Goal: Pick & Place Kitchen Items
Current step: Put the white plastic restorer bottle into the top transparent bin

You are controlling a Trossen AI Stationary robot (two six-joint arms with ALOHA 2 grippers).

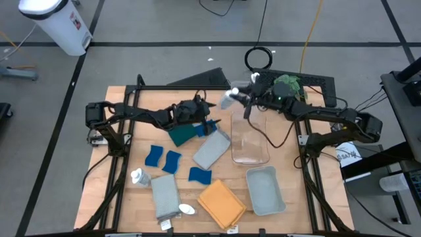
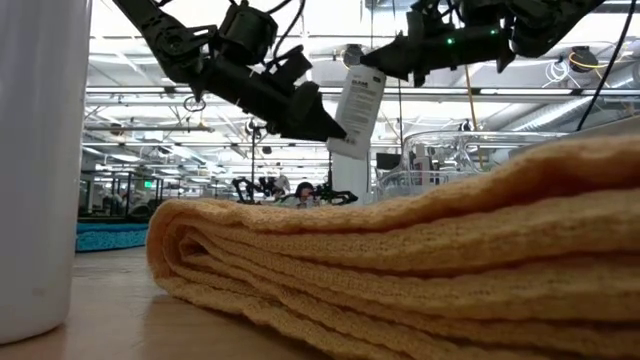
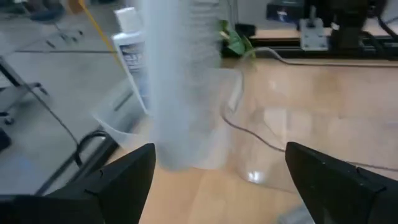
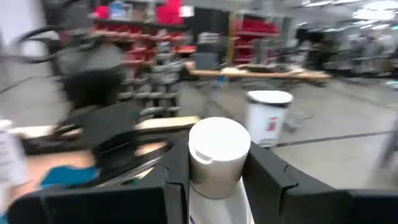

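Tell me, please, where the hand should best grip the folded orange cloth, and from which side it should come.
Probably from above, pinching one outer edge of the orange cloth. It lies flat and folded in several layers on the table, so there is no upright part to grip.

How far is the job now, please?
One bottle already stands in the bin; the tray looks empty. The right gripper holds a bottle near the bin. Sponges, cloths and another bottle remain on the table. The left gripper is open.

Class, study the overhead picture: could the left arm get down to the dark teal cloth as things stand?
Probably yes: the left pincer is open and empty, beside the teal cloth, with nothing lying on top.
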